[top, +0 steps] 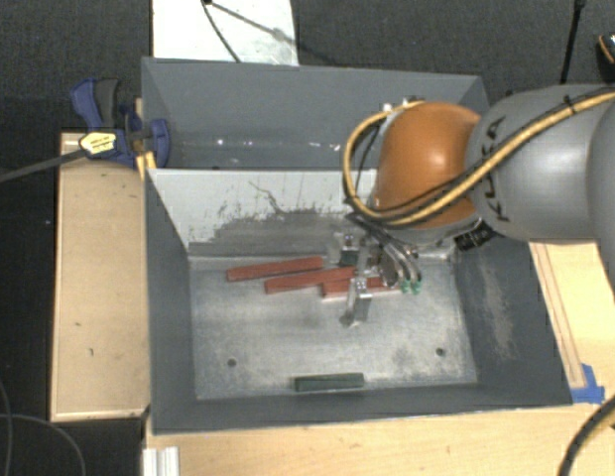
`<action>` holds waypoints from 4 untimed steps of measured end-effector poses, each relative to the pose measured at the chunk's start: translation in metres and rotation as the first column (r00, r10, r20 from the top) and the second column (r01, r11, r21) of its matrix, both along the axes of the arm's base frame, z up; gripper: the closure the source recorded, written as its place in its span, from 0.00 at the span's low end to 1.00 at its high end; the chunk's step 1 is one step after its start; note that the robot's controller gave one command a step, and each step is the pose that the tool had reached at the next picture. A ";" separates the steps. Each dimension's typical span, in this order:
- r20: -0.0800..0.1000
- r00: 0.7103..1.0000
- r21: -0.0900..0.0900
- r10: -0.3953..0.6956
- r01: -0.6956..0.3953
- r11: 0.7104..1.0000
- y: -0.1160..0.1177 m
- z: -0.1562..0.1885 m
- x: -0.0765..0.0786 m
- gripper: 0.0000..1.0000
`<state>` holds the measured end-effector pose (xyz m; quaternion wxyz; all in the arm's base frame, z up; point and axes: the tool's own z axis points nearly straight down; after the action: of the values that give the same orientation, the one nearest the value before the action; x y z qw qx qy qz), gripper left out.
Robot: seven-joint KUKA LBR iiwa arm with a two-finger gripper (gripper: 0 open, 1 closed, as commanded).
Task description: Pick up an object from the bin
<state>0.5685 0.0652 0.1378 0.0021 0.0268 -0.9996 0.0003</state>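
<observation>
The grey metal bin (171, 296) holds loose things on its scuffed floor: three red-brown bars and one dark green bar. The upper red-brown bar (276, 269) lies at a slight slant near the middle. The next red-brown bar (303, 285) lies just beside it on the near side, and its right end runs in under the gripper (355, 310). The gripper hangs low over that end, right of centre. Whether the jaws are released or clenched cannot be told. The dark green bar (329, 382) lies well apart, flat against the foot of the front wall. The arm (570, 172) reaches in from the right, and its orange cover (427, 162) and looped cables (359, 172) hide the bin's far right corner.
</observation>
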 end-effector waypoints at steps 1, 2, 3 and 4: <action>0.000 0.996 -0.001 -0.093 0.093 0.996 -0.034 -0.058 0.019 0.00; 0.004 0.996 0.002 -0.094 0.094 0.996 -0.032 -0.055 0.020 1.00; 0.004 0.996 0.002 -0.095 0.095 0.996 -0.032 -0.055 0.020 0.00; 0.004 0.995 0.002 -0.096 0.096 0.995 -0.032 -0.055 0.020 1.00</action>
<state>0.5884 0.0336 0.0832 0.0002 -0.0213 -0.9998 -0.0006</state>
